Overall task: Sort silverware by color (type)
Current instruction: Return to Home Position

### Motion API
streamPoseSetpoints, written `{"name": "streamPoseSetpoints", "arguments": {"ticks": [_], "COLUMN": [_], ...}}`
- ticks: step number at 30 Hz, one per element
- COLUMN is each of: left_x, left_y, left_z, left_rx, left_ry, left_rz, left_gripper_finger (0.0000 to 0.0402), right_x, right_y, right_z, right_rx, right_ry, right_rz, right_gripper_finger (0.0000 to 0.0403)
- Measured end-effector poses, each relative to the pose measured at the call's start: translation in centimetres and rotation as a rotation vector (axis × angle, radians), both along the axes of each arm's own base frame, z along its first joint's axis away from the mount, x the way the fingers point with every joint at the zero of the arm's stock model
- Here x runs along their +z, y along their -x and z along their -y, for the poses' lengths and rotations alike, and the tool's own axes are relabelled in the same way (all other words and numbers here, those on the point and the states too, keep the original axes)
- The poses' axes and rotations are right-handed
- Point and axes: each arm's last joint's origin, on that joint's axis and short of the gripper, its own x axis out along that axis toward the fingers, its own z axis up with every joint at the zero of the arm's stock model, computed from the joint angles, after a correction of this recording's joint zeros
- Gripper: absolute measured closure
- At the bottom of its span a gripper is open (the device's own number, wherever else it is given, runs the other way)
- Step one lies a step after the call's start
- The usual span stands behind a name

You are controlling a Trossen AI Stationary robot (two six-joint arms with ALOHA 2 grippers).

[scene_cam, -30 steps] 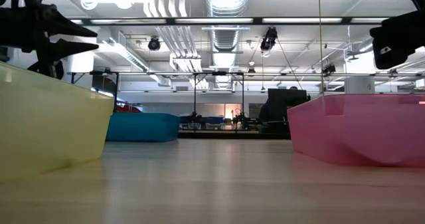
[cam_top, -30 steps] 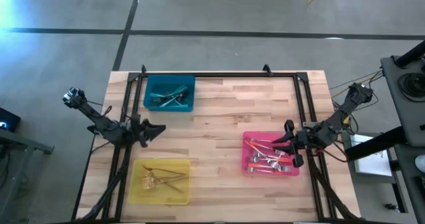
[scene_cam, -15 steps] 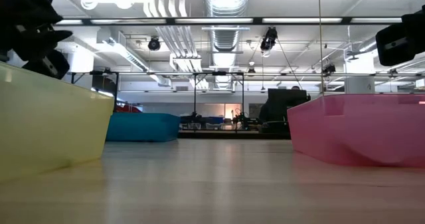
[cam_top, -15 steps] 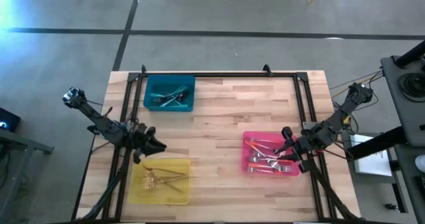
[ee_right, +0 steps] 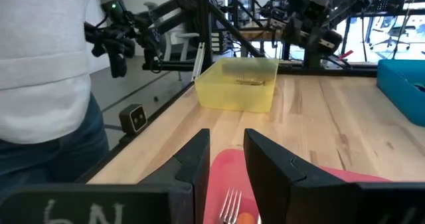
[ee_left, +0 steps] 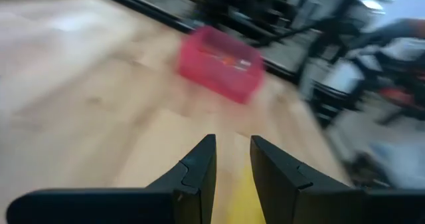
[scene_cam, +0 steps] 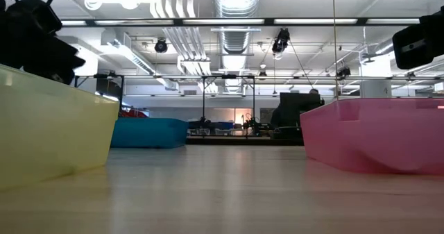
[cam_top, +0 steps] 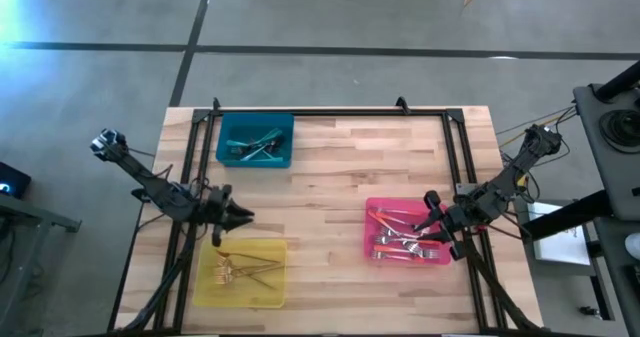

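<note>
1. Two grippers, both empty. On the left gripper (cam_top: 238, 215) and the right gripper (cam_top: 437, 220) the fingers are drawn close, with only a narrow slit between them and nothing held.
2. Right gripper, own wrist view (ee_right: 226, 134): it hangs above the outer end of the pink tray (cam_top: 372, 252). One fork's tines (ee_right: 230, 201) show directly under the slit. The coral-handled forks (cam_top: 405, 239) lie heaped in that tray, just ahead of the fingertips and below them, not touched.
3. Left gripper, own wrist view (ee_left: 232, 141): it is raised over bare table beside the yellow tray (cam_top: 205, 287). The gold forks (cam_top: 245, 269) lie loose inside the tray, off to the gripper's side and lower, apart from the fingers.
4. Teal tray (cam_top: 225, 127): it sits well apart from the left gripper, off to its side, near the table's corner. The teal-handled forks (cam_top: 258, 147) rest inside it.
5. Across from each gripper: the left one faces the pink tray over bare wooden table (cam_top: 330, 177), blurred in its wrist view. The right one faces the yellow tray, with the left arm beyond it.
6. Farthest: a person (ee_right: 40, 64) in a white top and blue trousers stands at the table's edge beside the right arm.
</note>
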Motion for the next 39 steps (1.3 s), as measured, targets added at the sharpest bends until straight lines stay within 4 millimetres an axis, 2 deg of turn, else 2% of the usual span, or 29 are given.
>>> {"name": "streamPoseSetpoints", "arguments": {"ticks": [5, 18, 39], "left_x": [-0.6, -2.2, -2.2], "left_y": [-0.2, -0.7, -0.8], "left_z": [-0.3, 0.1, 0.2], "left_rx": [0.156, 0.146, 0.144], "left_ry": [-0.083, -0.226, -0.238], "left_rz": [-0.036, -0.171, -0.184], "left_gripper_finger": [0.0325, 0.0325, 0.0325], "right_x": [0.0, 1.2, 1.6], "right_y": [0.0, 0.2, -0.2], "right_z": [0.0, 1.2, 2.8], "right_rx": [0.000, -0.064, -0.219], "right_ry": [-0.001, -0.086, -0.110], "right_rz": [0.000, 0.097, 0.149], "right_gripper_finger": [0.0316, 0.0316, 0.0316]}}
